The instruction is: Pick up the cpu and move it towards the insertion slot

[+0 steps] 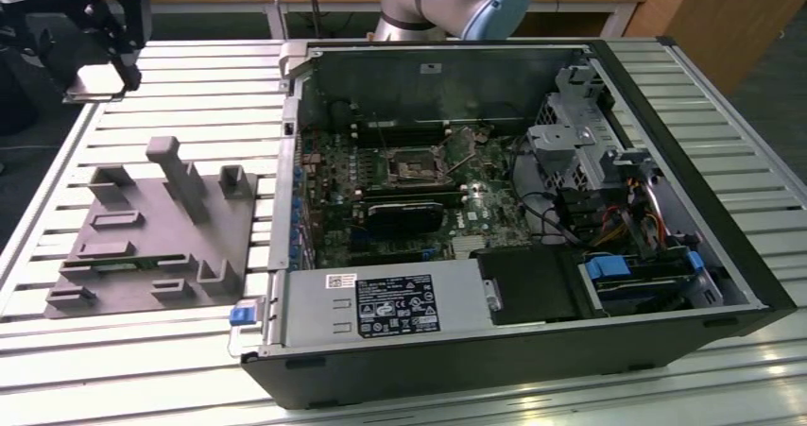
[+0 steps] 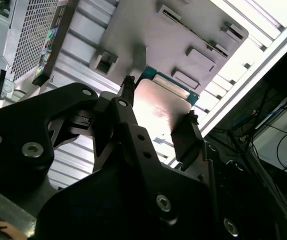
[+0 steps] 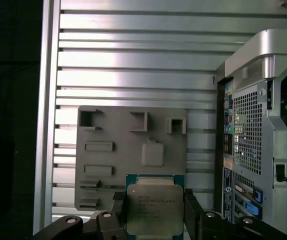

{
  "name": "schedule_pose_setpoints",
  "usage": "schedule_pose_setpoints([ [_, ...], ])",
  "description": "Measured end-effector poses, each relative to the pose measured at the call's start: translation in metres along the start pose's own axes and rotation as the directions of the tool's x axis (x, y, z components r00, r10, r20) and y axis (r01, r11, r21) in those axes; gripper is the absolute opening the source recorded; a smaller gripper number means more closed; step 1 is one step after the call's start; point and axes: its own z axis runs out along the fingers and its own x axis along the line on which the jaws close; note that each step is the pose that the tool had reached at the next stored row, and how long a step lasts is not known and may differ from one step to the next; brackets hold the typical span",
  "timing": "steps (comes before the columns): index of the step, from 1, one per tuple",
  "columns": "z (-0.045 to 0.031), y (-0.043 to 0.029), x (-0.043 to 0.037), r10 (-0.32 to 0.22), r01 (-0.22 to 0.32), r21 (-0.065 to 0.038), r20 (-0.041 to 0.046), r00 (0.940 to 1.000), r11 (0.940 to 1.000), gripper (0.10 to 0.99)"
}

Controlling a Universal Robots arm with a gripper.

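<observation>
My gripper (image 3: 154,199) is shut on the cpu (image 3: 155,216), a flat square chip with a silvery top and a green edge, one black finger (image 3: 118,204) on each side. In the second wrist view the cpu (image 2: 159,109) sits between the same fingers (image 2: 187,131). In the exterior view the gripper (image 1: 104,67) hangs at the far left, above the slatted table, with the pale cpu (image 1: 96,84) at its tips. The insertion slot (image 1: 413,167), a dark square socket in a metal frame, lies on the green board inside the open computer case, well to the exterior view's right of the gripper.
A grey plastic fixture (image 1: 151,237) with upright posts lies on the slatted table (image 1: 202,95) below the gripper. The open computer case (image 1: 656,161) has raised walls, a drive cage (image 1: 568,143), cables and a power supply (image 1: 378,303) around the board.
</observation>
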Motion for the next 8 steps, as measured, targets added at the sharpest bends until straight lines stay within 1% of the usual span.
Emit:
schedule_pose_setpoints([
  [8,-0.0008,-0.0003,-0.0211,0.000,0.000,0.000,-0.0066,1.0000,1.0000,0.545],
])
